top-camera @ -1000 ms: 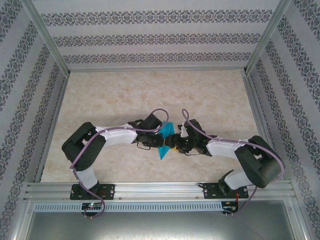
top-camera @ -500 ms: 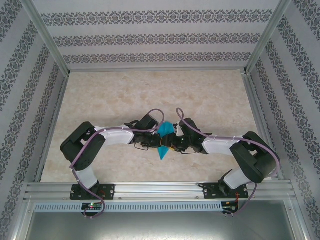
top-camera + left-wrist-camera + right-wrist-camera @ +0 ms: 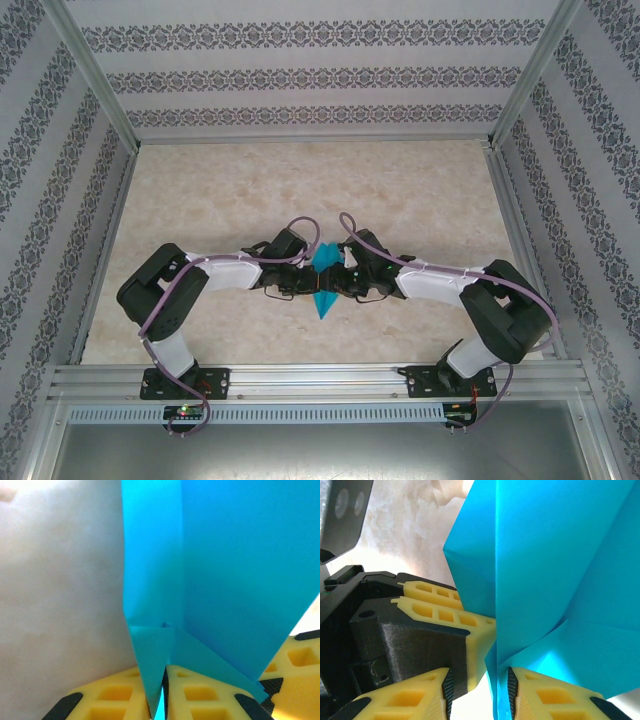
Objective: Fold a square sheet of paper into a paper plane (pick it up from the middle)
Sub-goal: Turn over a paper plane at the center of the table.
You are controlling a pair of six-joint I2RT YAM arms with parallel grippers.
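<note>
The teal-blue sheet of paper (image 3: 324, 283) is folded into a narrow pointed shape and hangs between both grippers above the middle of the table, its tip toward the near edge. My left gripper (image 3: 162, 682) is nearly shut, with a lower flap of the paper (image 3: 225, 580) pinched between its yellow pads. My right gripper (image 3: 479, 680) comes from the right, its jaws apart. The paper (image 3: 545, 555) lies against its right pad (image 3: 540, 695), and a gap stays at the left pad. The left gripper's yellow fingers (image 3: 445, 611) show just beyond.
The beige marble tabletop (image 3: 300, 190) spreads behind the arms. Metal frame posts and patterned walls close it in on three sides. A metal rail (image 3: 320, 378) with both arm bases runs along the near edge.
Both grippers have shifted a little to the left. The paper has turned straighter, tip toward the near edge. The right jaws have narrowed around it.
</note>
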